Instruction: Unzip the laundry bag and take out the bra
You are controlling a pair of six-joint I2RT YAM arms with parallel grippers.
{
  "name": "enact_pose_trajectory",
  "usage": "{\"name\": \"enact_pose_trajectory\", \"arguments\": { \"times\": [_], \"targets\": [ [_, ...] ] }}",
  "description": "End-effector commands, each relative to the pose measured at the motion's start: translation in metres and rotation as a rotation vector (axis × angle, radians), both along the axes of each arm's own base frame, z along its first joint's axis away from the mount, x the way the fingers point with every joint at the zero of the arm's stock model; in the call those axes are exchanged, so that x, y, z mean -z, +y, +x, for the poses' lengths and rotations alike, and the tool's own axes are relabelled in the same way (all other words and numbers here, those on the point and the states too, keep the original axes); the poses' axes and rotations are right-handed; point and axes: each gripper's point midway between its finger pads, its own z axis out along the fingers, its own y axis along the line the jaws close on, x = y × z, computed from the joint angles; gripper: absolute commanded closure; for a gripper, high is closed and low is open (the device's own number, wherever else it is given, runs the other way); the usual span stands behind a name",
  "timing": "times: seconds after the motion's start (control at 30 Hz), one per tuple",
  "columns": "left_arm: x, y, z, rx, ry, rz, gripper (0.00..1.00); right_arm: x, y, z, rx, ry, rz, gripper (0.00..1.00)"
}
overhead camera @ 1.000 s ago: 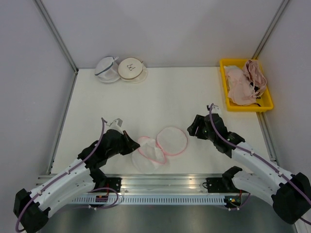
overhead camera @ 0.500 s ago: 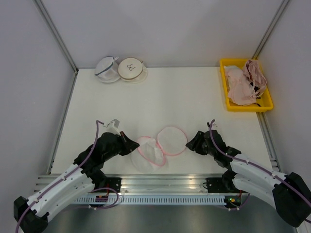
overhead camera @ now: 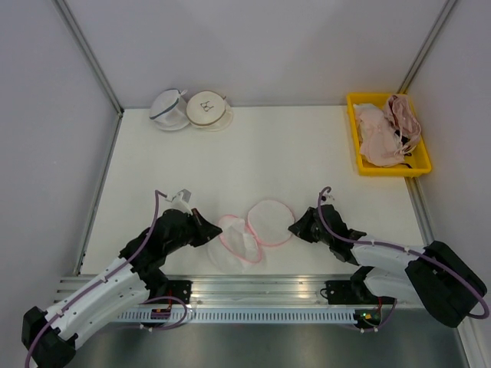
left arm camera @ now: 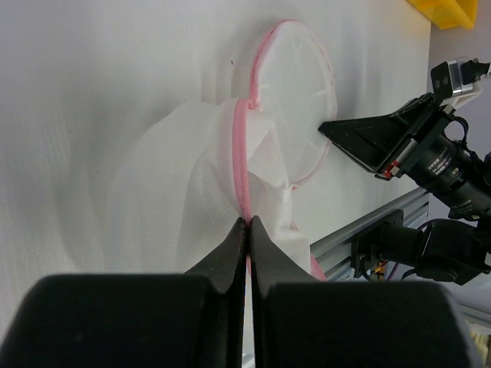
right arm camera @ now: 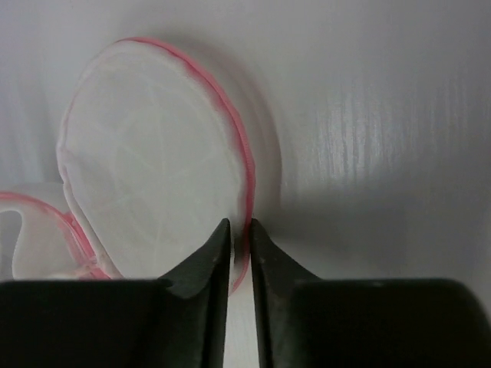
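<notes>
The laundry bag [overhead camera: 234,244] lies unzipped near the table's front, its round pink-rimmed lid [overhead camera: 271,221] folded out to the right. My left gripper [overhead camera: 213,230] is shut on the pink zipper edge of the bag's crumpled left half [left arm camera: 192,184]; its tips [left arm camera: 248,221] pinch the pink band. My right gripper [overhead camera: 294,228] sits low at the lid's right edge. Its jaws [right arm camera: 239,224] are nearly together with the lid's pink rim [right arm camera: 244,165] between them. The dusty pink-brown bra [overhead camera: 405,116] lies in the yellow tray at the back right.
The yellow tray [overhead camera: 352,130] also holds paler pink bras [overhead camera: 376,139]. Two other mesh pouches, one dark-trimmed [overhead camera: 170,109] and one beige-rimmed [overhead camera: 208,109], rest at the back left. A metal rail [overhead camera: 253,290] runs along the near edge.
My right arm dropped toward the near left to the lid's edge, and its jaws narrowed from wide open onto the pink rim. The left gripper kept its hold and barely moved.
</notes>
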Motion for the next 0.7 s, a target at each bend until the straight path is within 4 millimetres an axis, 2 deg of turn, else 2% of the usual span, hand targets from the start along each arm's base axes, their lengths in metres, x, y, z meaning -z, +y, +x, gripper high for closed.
{"name": "enact_pose_trajectory", "arguments": {
  "times": [0.0, 0.07, 0.13, 0.27, 0.37, 0.4, 0.43, 0.5, 0.53, 0.6, 0.63, 0.67],
  "targets": [
    [-0.01, -0.009, 0.003, 0.009, -0.017, -0.055, 0.98, -0.003, 0.007, 0.005, 0.007, -0.032, 0.011, 0.86],
    [-0.011, -0.009, 0.003, 0.012, -0.022, -0.055, 0.98, -0.013, 0.009, 0.01, 0.003, -0.066, 0.012, 0.99],
    [-0.012, -0.009, 0.004, 0.009, -0.023, -0.056, 0.98, -0.024, 0.01, 0.012, -0.01, -0.083, -0.009, 0.99],
    [-0.017, -0.012, 0.005, 0.017, -0.03, -0.065, 0.98, -0.07, 0.009, 0.021, -0.026, -0.202, -0.045, 1.0],
    [-0.023, -0.016, 0.008, 0.019, -0.04, -0.085, 0.98, -0.116, 0.008, 0.026, -0.061, -0.303, -0.085, 0.99],
    [-0.026, -0.018, 0.009, 0.023, -0.045, -0.093, 0.98, -0.12, 0.005, 0.024, -0.084, -0.301, -0.123, 0.99],
    [-0.029, -0.02, 0.01, 0.027, -0.048, -0.103, 0.98, -0.143, 0.008, 0.029, -0.108, -0.355, -0.137, 0.99],
    [-0.036, -0.026, 0.014, 0.037, -0.059, -0.124, 0.98, -0.151, 0.011, 0.028, -0.163, -0.357, -0.181, 1.0],
    [-0.038, -0.029, 0.015, 0.042, -0.06, -0.131, 0.98, -0.167, 0.015, 0.031, -0.189, -0.398, -0.193, 1.0],
    [-0.05, -0.036, 0.019, 0.055, -0.082, -0.161, 0.98, -0.171, 0.024, 0.028, -0.255, -0.396, -0.215, 1.0],
    [-0.048, -0.039, 0.021, 0.057, -0.069, -0.159, 0.98, -0.183, 0.029, 0.03, -0.27, -0.42, -0.217, 0.99],
    [-0.051, -0.042, 0.023, 0.059, -0.074, -0.168, 0.98, -0.182, 0.034, 0.031, -0.302, -0.427, -0.246, 1.0]
  ]
}}
